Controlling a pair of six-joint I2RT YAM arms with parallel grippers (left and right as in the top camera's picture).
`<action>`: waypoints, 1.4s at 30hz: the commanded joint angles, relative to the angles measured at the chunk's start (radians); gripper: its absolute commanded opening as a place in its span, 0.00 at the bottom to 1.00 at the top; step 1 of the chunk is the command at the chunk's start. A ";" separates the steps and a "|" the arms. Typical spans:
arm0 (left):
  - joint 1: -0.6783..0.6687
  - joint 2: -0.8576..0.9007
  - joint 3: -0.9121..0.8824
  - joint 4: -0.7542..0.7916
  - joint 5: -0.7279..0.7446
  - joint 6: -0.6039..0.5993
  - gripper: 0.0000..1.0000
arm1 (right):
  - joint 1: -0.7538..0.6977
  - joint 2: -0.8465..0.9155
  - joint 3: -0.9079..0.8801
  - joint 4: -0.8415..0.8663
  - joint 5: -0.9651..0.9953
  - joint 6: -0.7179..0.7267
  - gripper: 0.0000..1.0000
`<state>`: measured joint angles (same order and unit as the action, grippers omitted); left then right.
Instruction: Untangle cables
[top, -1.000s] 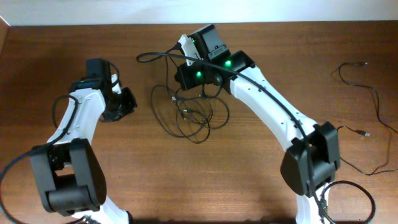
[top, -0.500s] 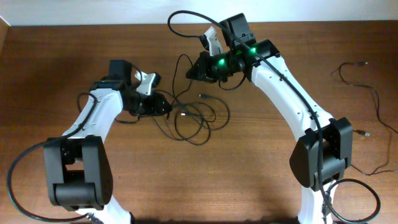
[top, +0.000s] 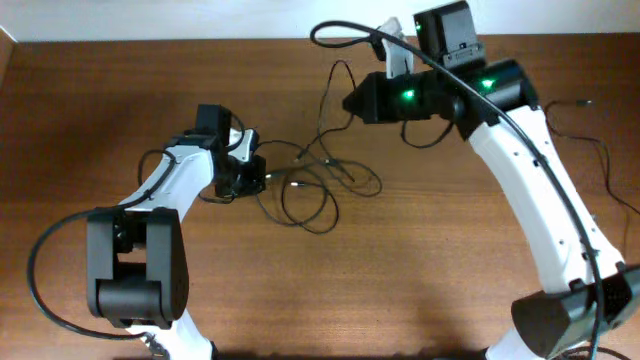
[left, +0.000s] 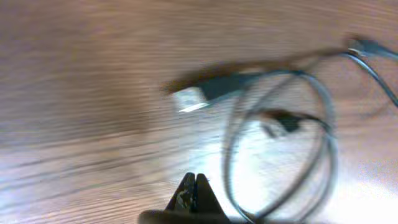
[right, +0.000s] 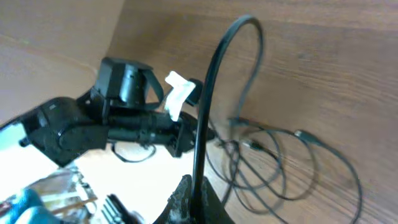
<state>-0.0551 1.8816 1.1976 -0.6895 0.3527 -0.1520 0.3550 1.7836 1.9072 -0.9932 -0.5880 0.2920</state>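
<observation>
The cables (top: 312, 190) lie as a small knot of thin black loops at the table's middle. My left gripper (top: 258, 176) is shut at the bundle's left edge, with a strand running into it. The left wrist view shows its closed tips (left: 194, 185), a cable loop (left: 324, 134) and a silvery plug (left: 190, 99), all blurred. My right gripper (top: 356, 101) is shut on a black cable (top: 340, 31) that arches above the bundle. In the right wrist view this cable (right: 210, 81) rises from between the jaws (right: 196, 198), and the loops (right: 280, 168) lie beyond.
A separate thin cable (top: 607, 165) with a plug tip (top: 588, 214) lies loose at the right side of the table. The table's back edge (top: 150, 40) runs close behind my right gripper. My left arm (right: 118, 134) shows in the right wrist view.
My right gripper has moved right and up, pulling the black cable out of the bundle. My left gripper has come in from the left to the bundle's edge and closed.
</observation>
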 joint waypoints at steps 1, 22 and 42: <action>0.003 0.011 -0.077 0.041 -0.149 -0.137 0.03 | 0.003 -0.079 0.005 -0.023 0.113 -0.061 0.04; 0.004 0.010 -0.143 0.101 -0.158 -0.147 0.00 | 0.003 -0.517 0.005 0.131 0.777 -0.184 0.04; 0.003 0.011 -0.142 0.113 -0.159 -0.147 0.03 | -0.128 -0.349 0.005 -0.401 1.202 -0.074 0.04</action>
<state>-0.0540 1.8698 1.0805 -0.5747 0.2230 -0.2962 0.2844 1.3731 1.9087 -1.3411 0.6289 0.1467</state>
